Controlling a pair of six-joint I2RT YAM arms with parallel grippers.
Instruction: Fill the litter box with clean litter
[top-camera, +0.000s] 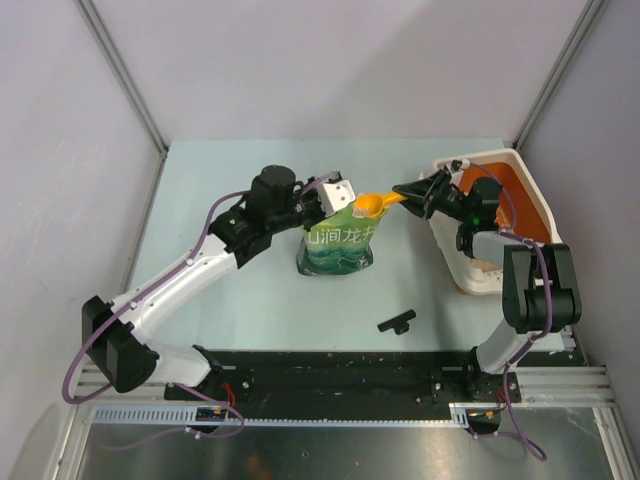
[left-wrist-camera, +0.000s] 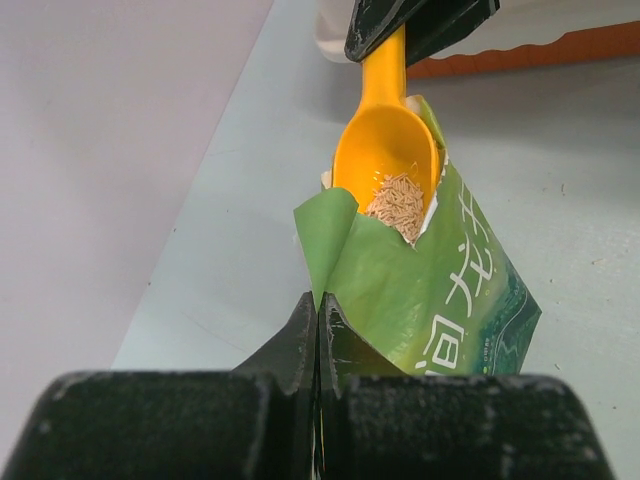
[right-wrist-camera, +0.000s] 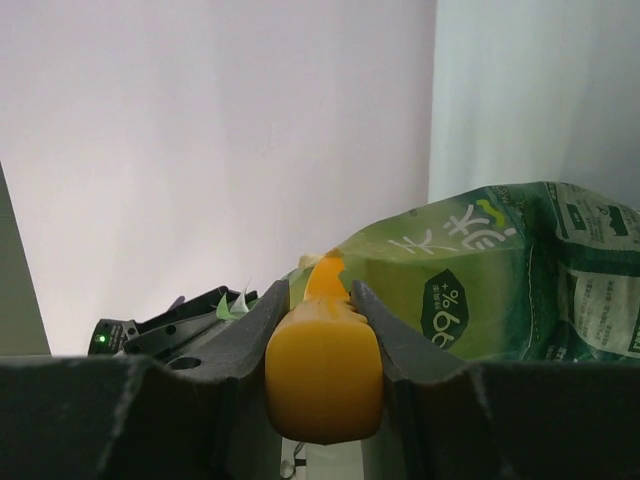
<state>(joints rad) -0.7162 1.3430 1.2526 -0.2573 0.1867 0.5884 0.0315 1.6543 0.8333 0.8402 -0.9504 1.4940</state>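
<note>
The left gripper is pinching the torn top edge of a green bag that is standing upright near the middle of the pale table, its jaws pressed fully together on the folded flap, as the left wrist view is showing. The right gripper is reaching in from the other side and clamping the handle of an orange scoop, its two jaws closed narrowly on either side of the handle in the right wrist view. The scoop's bowl is sitting at the bag's open mouth and is carrying a small heap of the clean litter, pale beige granules lying toward the bowl's lower end just above the green rim. The litter box is lying at the right side of the table, to the right of the bag and apart from it, with the right arm crossing in front of its white wall and its orange inside showing; from the left wrist camera its rim is appearing as a strip behind the scoop. A small black object is lying on the table in front of the bag, near the arms' bases.
</note>
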